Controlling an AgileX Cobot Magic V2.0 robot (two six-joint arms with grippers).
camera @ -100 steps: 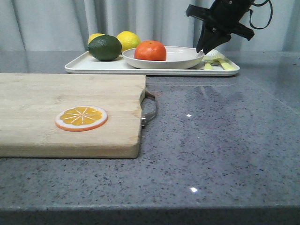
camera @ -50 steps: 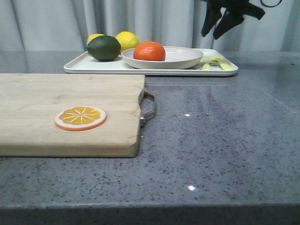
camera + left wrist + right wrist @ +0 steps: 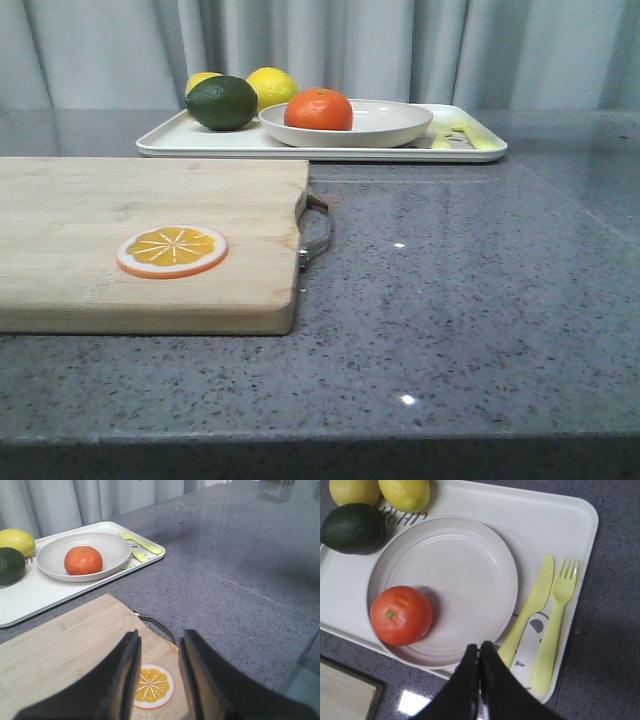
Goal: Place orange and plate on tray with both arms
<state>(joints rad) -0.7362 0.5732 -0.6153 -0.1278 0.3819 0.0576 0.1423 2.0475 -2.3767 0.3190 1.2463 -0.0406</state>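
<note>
orange [image 3: 401, 615] in plate [image 3: 450, 575], plate on tray [image 3: 520, 515], all under right gripper [image 3: 480, 680] | right gripper: fingers pressed together, holding nothing | left gripper [image 3: 159, 667]: fingers apart, empty, above orange slice [image 3: 152, 686] on cutting board [image 3: 60, 650]

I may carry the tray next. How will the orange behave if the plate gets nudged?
The orange is round and sits loose near the plate's edge, so it would probably roll. The shallow rim may not stop it. The plate looks smooth, so it likely slides on the tray.
</note>
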